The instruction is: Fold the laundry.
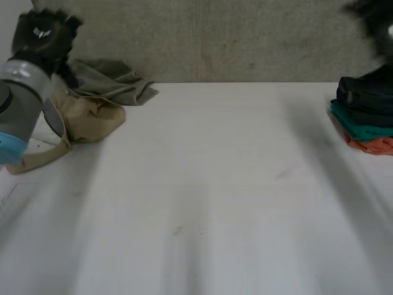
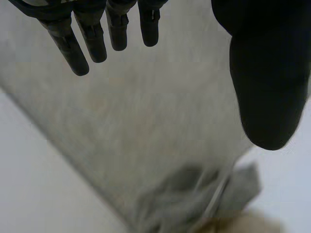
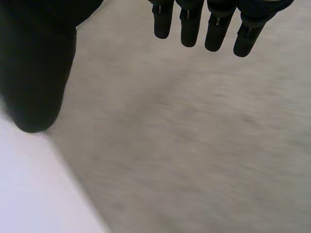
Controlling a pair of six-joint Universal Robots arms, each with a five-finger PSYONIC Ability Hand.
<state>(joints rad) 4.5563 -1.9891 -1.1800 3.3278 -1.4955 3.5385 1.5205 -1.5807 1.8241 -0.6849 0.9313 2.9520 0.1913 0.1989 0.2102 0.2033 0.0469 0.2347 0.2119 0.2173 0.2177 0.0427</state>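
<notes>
Laundry's in two spots on the white table point(image 1: 209, 184): a crumpled beige garment point(image 1: 92, 120) with a grey garment point(image 1: 113, 83) bunched just behind it at the far left by the wall point(image 1: 233, 37), and a folded stack point(image 1: 365, 117) at the far right, dark piece on top, teal under it, orange at the bottom. Left arm point(image 1: 18, 104) is bent up so the left hand point(image 1: 46, 34) hangs in the air above the beige one, fingers point(image 2: 73, 48) straight, thumb spread wide, nothing in it. Right hand point(image 1: 376, 21) is up above the stack, same deal: straight fingers, thumb well apart, empty.
</notes>
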